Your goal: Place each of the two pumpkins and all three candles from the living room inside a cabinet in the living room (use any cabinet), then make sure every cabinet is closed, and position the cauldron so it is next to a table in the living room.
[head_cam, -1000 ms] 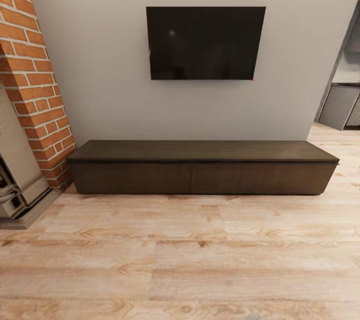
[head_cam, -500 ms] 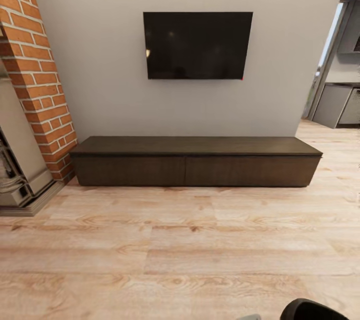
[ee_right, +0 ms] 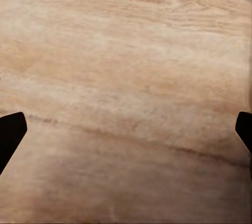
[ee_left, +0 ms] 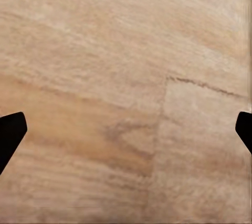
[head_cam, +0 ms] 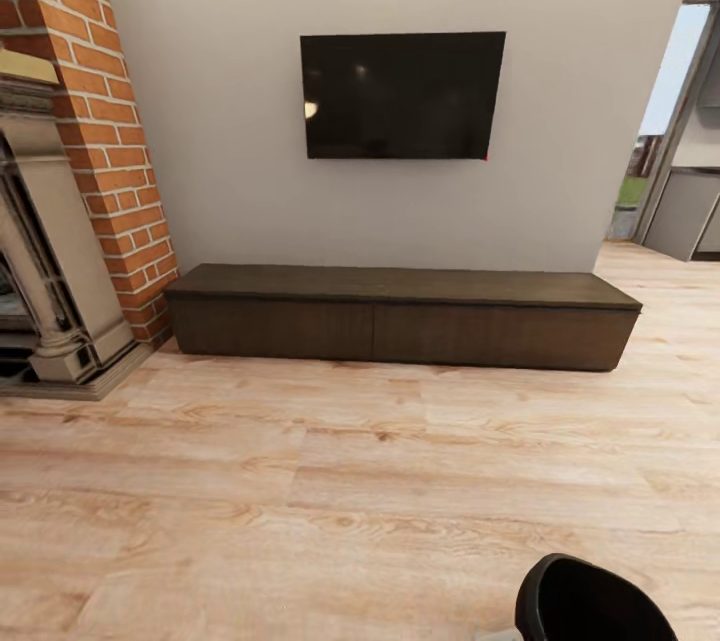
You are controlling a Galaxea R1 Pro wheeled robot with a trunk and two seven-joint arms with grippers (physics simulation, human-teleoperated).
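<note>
The long, low dark-brown cabinet (head_cam: 400, 321) stands against the grey wall, and both of its wide drawer fronts are shut. At the bottom right edge of the head view sits part of the glossy black cauldron (head_cam: 585, 601), its wide mouth showing. My left gripper (ee_left: 126, 135) is open over bare plank floor, with only its dark fingertips (ee_left: 10, 132) at the frame edges. My right gripper (ee_right: 126, 135) is open too, and nothing lies between its fingertips (ee_right: 10, 129). The pumpkins, candles and table are out of view.
A black TV (head_cam: 402, 95) hangs on the wall above the cabinet. The brick fireplace (head_cam: 95, 121) with its grey surround (head_cam: 50, 271) juts out at the left. A doorway (head_cam: 670, 151) opens at the right. Light wood floor (head_cam: 330, 481) stretches between me and the cabinet.
The head view has shifted: the cabinet looks farther off, more of the fireplace shows at the left, and the cauldron has come into view at the bottom right.
</note>
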